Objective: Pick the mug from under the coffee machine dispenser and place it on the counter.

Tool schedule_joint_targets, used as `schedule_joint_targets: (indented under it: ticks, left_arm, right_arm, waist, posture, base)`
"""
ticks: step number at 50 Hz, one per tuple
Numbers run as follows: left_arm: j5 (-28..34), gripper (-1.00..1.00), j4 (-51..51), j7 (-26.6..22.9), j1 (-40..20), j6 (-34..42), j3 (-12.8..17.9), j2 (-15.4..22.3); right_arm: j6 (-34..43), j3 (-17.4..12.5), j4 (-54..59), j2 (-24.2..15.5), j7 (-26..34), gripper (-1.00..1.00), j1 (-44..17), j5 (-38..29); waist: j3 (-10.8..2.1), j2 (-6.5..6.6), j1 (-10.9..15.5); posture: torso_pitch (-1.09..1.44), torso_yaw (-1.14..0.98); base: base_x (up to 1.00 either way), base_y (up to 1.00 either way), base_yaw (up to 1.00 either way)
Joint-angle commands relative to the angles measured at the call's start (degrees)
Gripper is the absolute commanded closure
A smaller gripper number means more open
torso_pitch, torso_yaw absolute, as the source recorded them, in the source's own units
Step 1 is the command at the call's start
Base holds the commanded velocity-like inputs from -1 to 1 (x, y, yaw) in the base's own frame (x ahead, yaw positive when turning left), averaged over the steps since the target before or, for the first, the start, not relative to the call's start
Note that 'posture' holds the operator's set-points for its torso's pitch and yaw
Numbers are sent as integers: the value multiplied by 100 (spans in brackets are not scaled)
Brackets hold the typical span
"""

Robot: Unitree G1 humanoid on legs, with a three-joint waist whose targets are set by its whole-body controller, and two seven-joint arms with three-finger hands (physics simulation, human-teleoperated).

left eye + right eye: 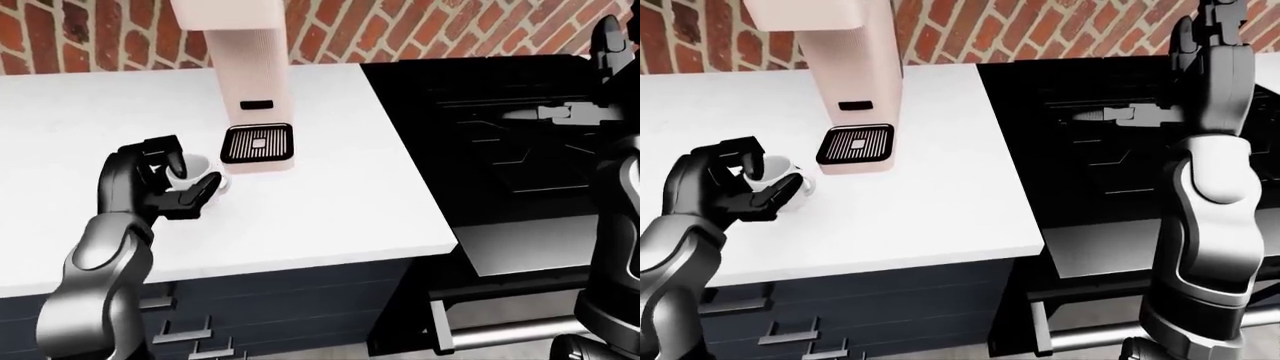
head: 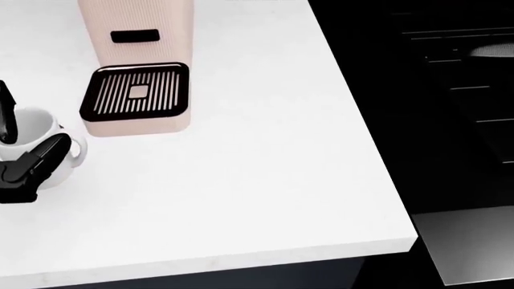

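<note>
On the white counter (image 1: 330, 195) below a brick wall (image 1: 90, 37), the left hand (image 1: 165, 184) clasps the mug (image 2: 36, 141).

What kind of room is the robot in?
It looks like a kitchen, a pretend one drawn by a computer. There is a pink coffee machine on a white counter, a black stove beside it, and a brick wall behind. The left hand has a white mug.

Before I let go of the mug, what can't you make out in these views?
- Mug base: head view, left hand fingers hide it, so counter contact is unclear.
- Mug handle: left-eye view, behind the fingers.
- Right hand: right-eye view, fingertips cut by the top edge.
</note>
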Motion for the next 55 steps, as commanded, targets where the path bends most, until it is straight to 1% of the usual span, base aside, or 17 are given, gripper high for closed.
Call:
schedule_joint_targets:
  ticks: [1,4,13,22,39,41,48,55]
  left_arm:
    - [120,100,-104,28,-96,-384,13,88]
    - [308,100,-47,-20,-43,-510,-63,105]
    - [573,100,-71,-204,-51,-554,-74,96]
    - [937,100,-30,-400,18,-681,-155,43]
    - [1069,100,-5,-492,208,-793,-182,-167]
    - [1072,94,2,-504,254,-813,-189,-203]
    - [1180,91,68,-569,378,-946,-239,-263]
    - [1236,78,140,-602,437,-1032,-225,-292]
  right_arm:
    - [-149,-70,-163,-100,-10,-100,-155,-9]
    - [-151,-74,-165,-99,-4,-100,-148,-9]
    - [-118,-78,-184,-91,-14,-100,-152,15]
    - [-115,-72,-188,-90,-13,-100,-151,19]
    - [-85,-75,-199,-109,-10,-100,-171,40]
    - [-70,-75,-208,-115,-11,-100,-184,46]
    - [-65,-81,-208,-113,-14,-100,-174,62]
    - [-63,-78,-220,-109,-14,-100,-164,66]
  waist:
    - [-132,-11,2]
    - [-133,-11,0]
    - [-133,-25,3]
    - [-137,-23,8]
    - [-134,-48,21]
    - [-134,-49,23]
    - [-136,-57,28]
    - [-142,-51,34]
  posture:
    - [0,0]
    - [0,0]
    - [0,0]
    - [0,0]
    - [0,0]
    - [0,0]
    - [0,0]
    - [0,0]
  base:
    - [0,0,0]
    - [0,0,0]
    - [0,0,0]
    - [0,0,0]
    - [0,0,0]
    - [0,0,0]
    - [0,0,0]
    - [0,0,0]
